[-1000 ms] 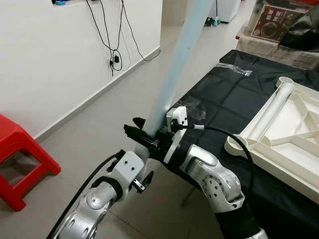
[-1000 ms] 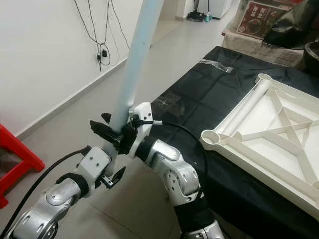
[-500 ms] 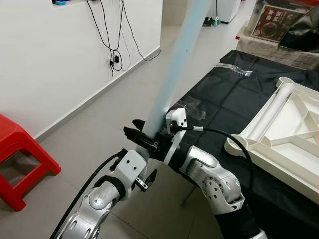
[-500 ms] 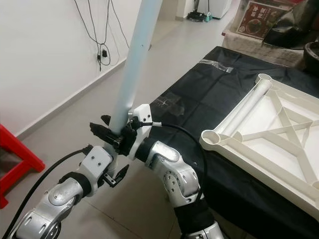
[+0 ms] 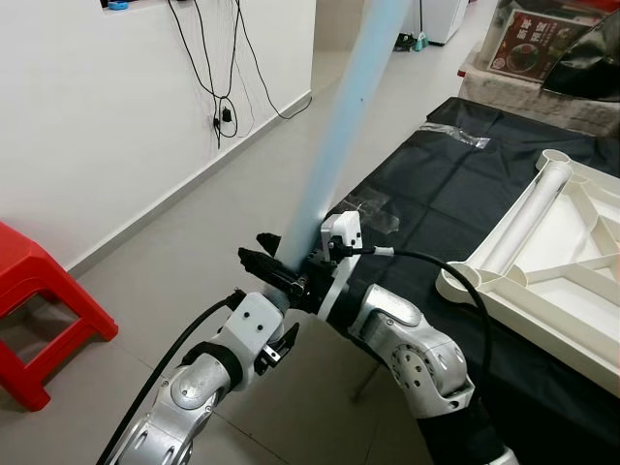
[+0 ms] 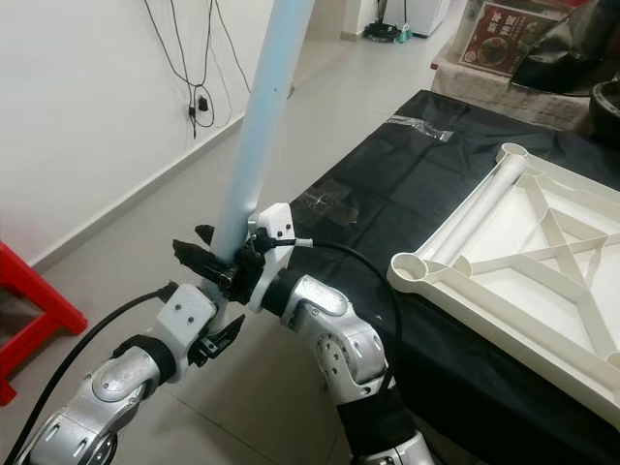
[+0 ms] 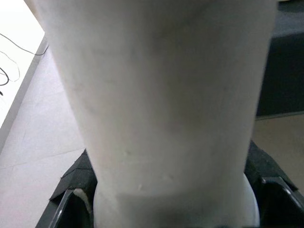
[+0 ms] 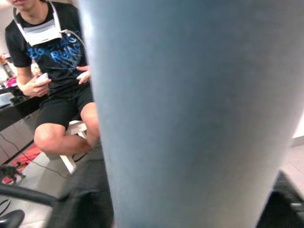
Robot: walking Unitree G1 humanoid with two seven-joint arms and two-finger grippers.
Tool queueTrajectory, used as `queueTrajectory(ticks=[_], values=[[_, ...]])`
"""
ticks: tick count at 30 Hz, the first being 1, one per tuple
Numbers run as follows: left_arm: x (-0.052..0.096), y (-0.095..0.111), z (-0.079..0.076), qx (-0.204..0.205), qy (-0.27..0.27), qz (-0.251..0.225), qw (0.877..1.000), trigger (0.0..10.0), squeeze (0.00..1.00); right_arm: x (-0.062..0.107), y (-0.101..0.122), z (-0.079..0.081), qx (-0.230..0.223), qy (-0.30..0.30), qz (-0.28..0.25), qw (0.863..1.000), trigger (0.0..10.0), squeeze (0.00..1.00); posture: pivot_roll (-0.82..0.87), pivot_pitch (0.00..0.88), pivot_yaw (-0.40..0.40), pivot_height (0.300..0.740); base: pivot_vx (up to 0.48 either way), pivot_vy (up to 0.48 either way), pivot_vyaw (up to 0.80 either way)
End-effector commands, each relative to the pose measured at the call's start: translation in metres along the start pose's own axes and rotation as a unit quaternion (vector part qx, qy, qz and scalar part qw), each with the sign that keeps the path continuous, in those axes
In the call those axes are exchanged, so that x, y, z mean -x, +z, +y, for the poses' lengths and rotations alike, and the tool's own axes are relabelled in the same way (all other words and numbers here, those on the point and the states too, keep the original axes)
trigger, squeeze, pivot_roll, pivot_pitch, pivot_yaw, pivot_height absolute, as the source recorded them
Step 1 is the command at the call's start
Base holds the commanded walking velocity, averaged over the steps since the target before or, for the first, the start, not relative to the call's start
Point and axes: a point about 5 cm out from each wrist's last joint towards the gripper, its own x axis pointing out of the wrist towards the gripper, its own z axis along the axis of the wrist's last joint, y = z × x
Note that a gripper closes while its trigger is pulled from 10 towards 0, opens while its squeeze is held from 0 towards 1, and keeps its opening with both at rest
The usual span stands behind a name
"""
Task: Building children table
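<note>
A long pale table leg [image 5: 339,136] stands tilted over the floor, left of the black-covered table [image 5: 436,184]. My right gripper [image 5: 276,271] is shut on its lower end, fingers pointing left. From below, my left gripper [image 5: 281,305] is shut on the same end, and its black fingers [image 7: 71,190] flank the leg [image 7: 171,118] in the left wrist view. The white tabletop [image 5: 542,325] lies upside down on the black cloth, with a second leg [image 5: 528,218] lying inside it and an open socket [image 5: 463,283] at its near corner.
A red plastic stool [image 5: 39,310] stands on the floor at the left. Cables [image 5: 225,107] hang down the white wall. Boxes [image 5: 533,48] sit beyond the table. A seated person [image 8: 52,71] appears behind the leg in the right wrist view.
The leg has shifted slightly left and my left wrist has turned a little at its base. Both grippers stay shut on it.
</note>
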Motion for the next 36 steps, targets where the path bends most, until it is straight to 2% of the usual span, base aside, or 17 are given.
queueTrajectory(ticks=[1, 2, 3, 6, 7, 9, 11, 12, 13, 14, 16, 17, 18, 22, 25, 29, 36], values=[[0.004, -0.005, -0.001, 0.021, -0.022, 0.006, 1.000, 10.0, 0.00, 0.001, -0.001, 0.004, 0.003, 0.020, 0.009, 1.000, 10.0, 1.00, 0.11, 0.063, -0.058, 0.740, 0.000, 0.000, 0.00], [0.004, -0.005, -0.001, 0.021, -0.022, 0.006, 1.000, 10.0, 0.00, 0.001, -0.001, 0.004, 0.003, 0.020, 0.009, 1.000, 10.0, 1.00, 0.11, 0.063, -0.058, 0.740, 0.000, 0.000, 0.00], [0.006, -0.005, -0.001, 0.032, -0.035, 0.001, 0.999, 10.0, 0.00, 0.002, -0.001, 0.004, 0.001, 0.028, 0.012, 1.000, 10.0, 0.24, 0.11, 0.063, -0.058, 0.740, 0.000, 0.000, 0.00], [0.006, -0.005, -0.001, 0.032, -0.035, 0.001, 0.999, 10.0, 0.00, 0.002, -0.001, 0.004, 0.001, 0.028, 0.012, 1.000, 10.0, 0.24, 0.11, 0.063, -0.058, 0.740, 0.000, 0.000, 0.00], [0.013, -0.004, -0.002, 0.063, -0.083, -0.004, 0.995, 10.0, 0.00, 0.005, 0.001, 0.005, -0.010, 0.052, 0.017, 0.998, 10.0, 0.00, 0.11, 0.058, -0.056, 0.740, 0.000, 0.000, 0.00], [0.013, -0.004, -0.002, 0.063, -0.083, -0.004, 0.995, 10.0, 0.00, 0.005, 0.001, 0.005, -0.010, 0.052, 0.017, 0.998, 10.0, 0.00, 0.11, 0.058, -0.056, 0.740, 0.000, 0.000, 0.00], [0.036, -0.004, -0.004, 0.141, -0.214, 0.002, 0.966, 10.0, 0.00, 0.013, 0.008, 0.003, -0.036, 0.114, 0.031, 0.992, 10.0, 0.00, 0.11, 0.048, -0.051, 0.740, 0.000, 0.000, 0.00], [0.036, -0.004, -0.004, 0.141, -0.214, 0.002, 0.966, 10.0, 0.00, 0.013, 0.008, 0.003, -0.036, 0.114, 0.031, 0.992, 10.0, 0.00, 0.11, 0.048, -0.051, 0.740, 0.000, 0.000, 0.00], [0.043, -0.003, -0.005, 0.161, -0.254, 0.002, 0.954, 10.0, 0.00, 0.015, 0.011, 0.002, -0.043, 0.132, 0.035, 0.990, 10.0, 0.00, 0.11, 0.048, -0.051, 0.740, 0.000, 0.000, 0.00], [0.043, -0.003, -0.005, 0.161, -0.254, 0.002, 0.954, 10.0, 0.00, 0.015, 0.011, 0.002, -0.043, 0.132, 0.035, 0.990, 10.0, 0.00, 0.11, 0.048, -0.051, 0.740, 0.000, 0.000, 0.00], [0.055, -0.005, -0.008, 0.184, -0.313, 0.019, 0.932, 10.0, 0.00, 0.017, 0.013, 0.000, -0.050, 0.161, 0.049, 0.984, 10.0, 0.00, 0.11, 0.044, -0.053, 0.740, 0.000, 0.000, 0.00], [0.055, -0.005, -0.008, 0.184, -0.313, 0.019, 0.932, 10.0, 0.00, 0.017, 0.013, 0.000, -0.050, 0.161, 0.049, 0.984, 10.0, 0.00, 0.11, 0.044, -0.053, 0.740, 0.000, 0.000, 0.00], [0.060, -0.007, -0.010, 0.185, -0.334, 0.029, 0.924, 10.0, 0.00, 0.018, 0.013, 0.001, -0.052, 0.176, 0.058, 0.981, 10.0, 0.00, 0.11, 0.045, -0.054, 0.740, 0.000, 0.000, 0.00], [0.066, -0.009, -0.013, 0.186, -0.358, 0.041, 0.914, 10.0, 0.00, 0.021, 0.013, 0.006, -0.057, 0.220, 0.085, 0.970, 10.0, 0.00, 0.11, 0.048, -0.053, 0.740, 0.000, 0.000, 0.00], [0.067, -0.010, -0.013, 0.186, -0.361, 0.043, 0.913, 10.0, 0.00, 0.022, 0.012, 0.009, -0.057, 0.231, 0.095, 0.967, 10.0, 0.00, 0.11, 0.048, -0.053, 0.740, 0.000, 0.000, 0.00], [0.068, -0.010, -0.014, 0.193, -0.371, 0.045, 0.907, 10.0, 0.00, 0.027, 0.008, 0.017, -0.065, 0.263, 0.123, 0.955, 10.0, 0.00, 0.10, 0.063, -0.054, 0.740, 0.000, 0.000, 0.00], [0.067, -0.008, -0.012, 0.200, -0.379, 0.046, 0.902, 10.0, 0.00, 0.027, 0.003, 0.022, -0.079, 0.275, 0.137, 0.948, 10.0, 0.00, 0.10, 0.066, -0.056, 0.740, 0.000, 0.000, 0.00]])
